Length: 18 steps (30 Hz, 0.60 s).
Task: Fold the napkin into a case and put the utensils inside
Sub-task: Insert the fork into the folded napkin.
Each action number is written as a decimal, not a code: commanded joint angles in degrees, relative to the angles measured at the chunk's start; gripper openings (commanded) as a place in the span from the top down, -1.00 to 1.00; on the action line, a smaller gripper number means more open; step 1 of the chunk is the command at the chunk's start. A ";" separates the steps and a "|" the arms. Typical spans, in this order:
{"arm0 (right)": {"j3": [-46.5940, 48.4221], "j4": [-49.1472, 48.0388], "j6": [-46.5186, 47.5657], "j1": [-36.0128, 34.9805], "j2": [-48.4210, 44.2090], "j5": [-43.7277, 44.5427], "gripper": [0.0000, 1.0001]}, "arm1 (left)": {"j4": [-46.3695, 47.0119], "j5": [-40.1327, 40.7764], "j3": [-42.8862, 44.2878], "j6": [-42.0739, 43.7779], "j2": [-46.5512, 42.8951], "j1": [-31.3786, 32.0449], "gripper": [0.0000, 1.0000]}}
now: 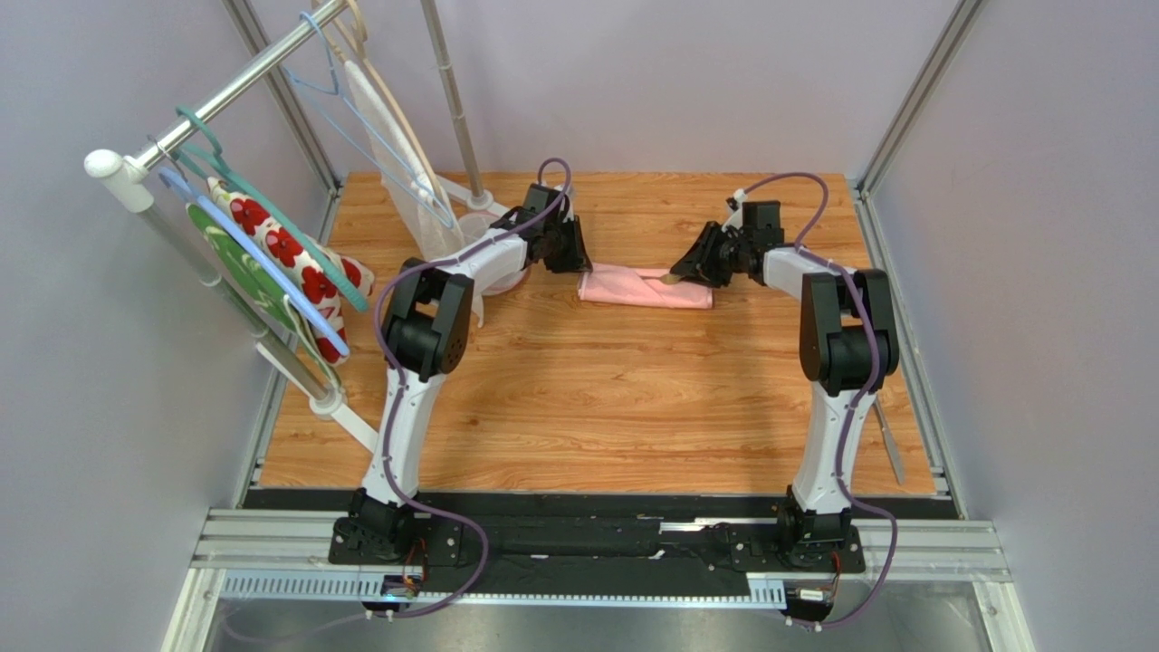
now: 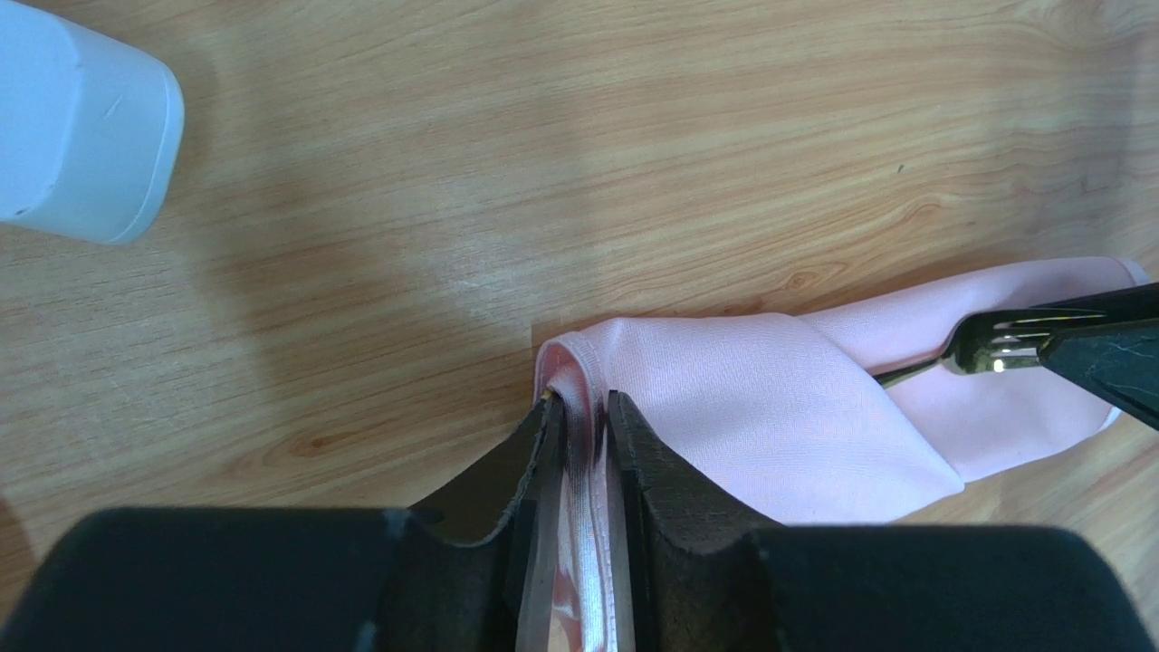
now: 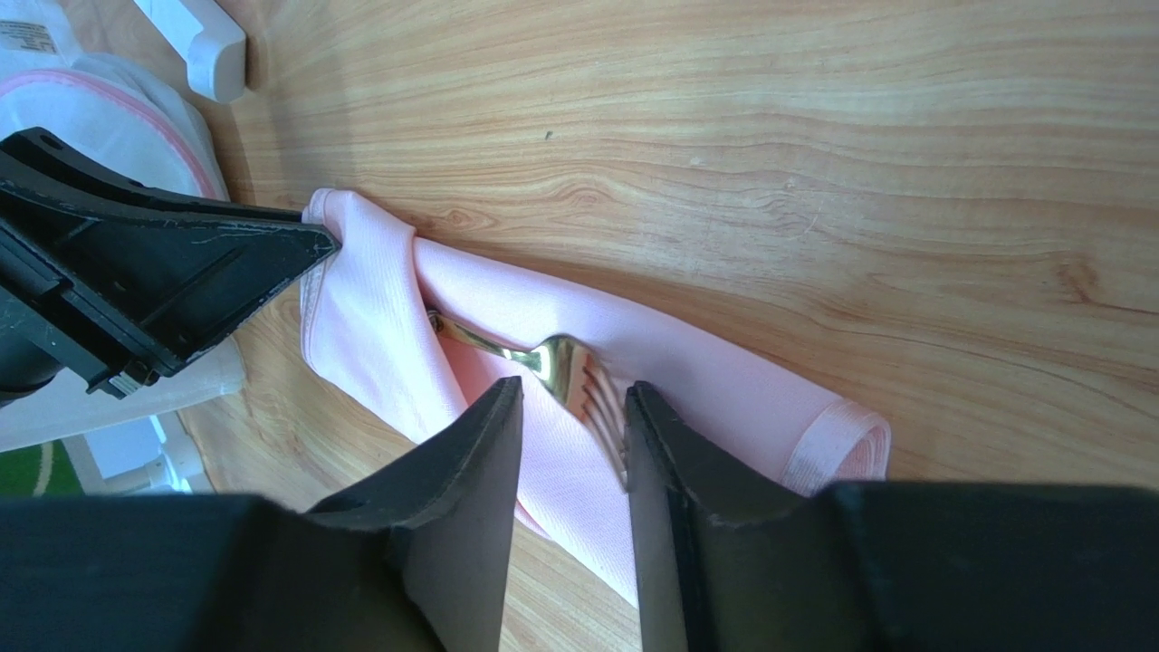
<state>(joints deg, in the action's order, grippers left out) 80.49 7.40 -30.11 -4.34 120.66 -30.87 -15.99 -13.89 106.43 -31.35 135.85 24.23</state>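
**A:** From above, where does the cloth lie?

**B:** The plain light-pink napkin (image 1: 646,287) is folded into a narrow flat strip. It lies on the far middle of the wooden bench (image 1: 585,408), between the arms. The left pincer (image 1: 582,261) is at its left end and the right pincer (image 1: 676,276) at its right end.

**A:** Any cutlery in that view?

**B:** A slim silver-grey utensil (image 1: 891,442) lies alone by the bench's right edge, well apart from the napkin. On the left, a white cloth with red flowers (image 1: 293,258) hangs from a rail.

**A:** And the left wrist camera?

**B:** The left pincer (image 2: 582,408) is clamped on the napkin's (image 2: 735,408) folded end, with pink cloth pinched between its fingers. Farther along, the head of a yellowish metal fork (image 2: 1000,347) shows at the tip of the right pincer (image 2: 1054,347). A white rounded object (image 2: 82,122) sits at the upper left.

**A:** The right wrist camera?

**B:** The right pincer (image 3: 572,401) is open over the fork's tined head. The fork's handle runs in under the upper layer of the napkin (image 3: 762,394). At the cloth's far end, the left pincer (image 3: 316,245) touches the corner.
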 commanded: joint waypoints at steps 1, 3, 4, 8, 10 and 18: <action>0.37 1.64 2.77 -0.41 -3.94 2.83 0.14 | -0.80 0.79 -0.26 0.77 -3.31 0.03 0.45; 2.47 3.23 4.43 -0.23 -3.68 4.24 0.10 | -1.23 0.97 -0.09 1.12 -3.57 0.03 0.41; 3.18 4.19 4.70 -0.14 -3.68 4.33 0.07 | -1.24 1.14 0.00 1.29 -3.92 0.03 0.40; 8.88 10.34 8.56 -0.14 -4.12 8.00 0.01 | -2.12 1.67 0.27 2.08 -5.07 0.03 0.31; 14.57 19.17 12.50 -0.14 -5.34 11.69 -0.03 | -3.69 1.68 1.23 2.44 -6.21 0.03 0.18; 17.17 44.88 8.76 0.99 -16.33 44.57 -0.34 | -6.50 -4.36 -3.68 0.24 -20.34 0.38 -0.39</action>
<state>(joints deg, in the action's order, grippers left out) 98.02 36.77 -19.88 -4.32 112.14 -3.90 -21.56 -13.21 104.25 -29.65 128.09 24.23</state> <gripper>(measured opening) 0.659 0.683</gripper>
